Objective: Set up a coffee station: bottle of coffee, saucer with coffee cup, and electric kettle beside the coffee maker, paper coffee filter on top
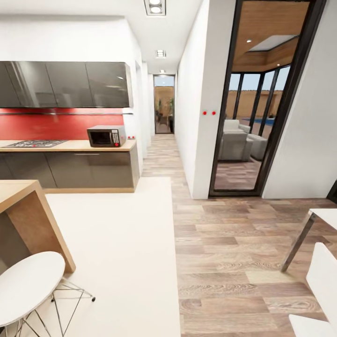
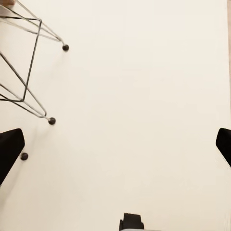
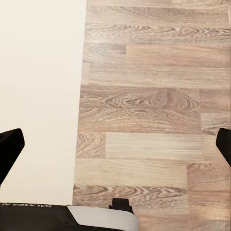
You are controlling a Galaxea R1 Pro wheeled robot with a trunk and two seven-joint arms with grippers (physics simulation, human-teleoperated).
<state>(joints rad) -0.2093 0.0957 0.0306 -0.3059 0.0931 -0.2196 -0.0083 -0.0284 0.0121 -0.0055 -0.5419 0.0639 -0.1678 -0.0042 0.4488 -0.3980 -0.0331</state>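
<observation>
Open wood floor (image 1: 234, 243) between stool (image 1: 28, 285) and table leg (image 1: 297, 243).

The left gripper (image 2: 115, 144) points straight down with its two dark fingers (image 2: 9, 149) spread far apart, nothing between them. The right gripper (image 3: 115, 144) hangs the same way, aimed downward, its fingers (image 3: 9, 147) also wide apart and holding nothing. A dark part of each wrist shows just behind the fingers in the wrist views.

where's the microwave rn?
Head view, left of centre: the microwave sits at the right end of the wooden countertop, under the dark wall cabinets, with the cooktop further left.
</observation>
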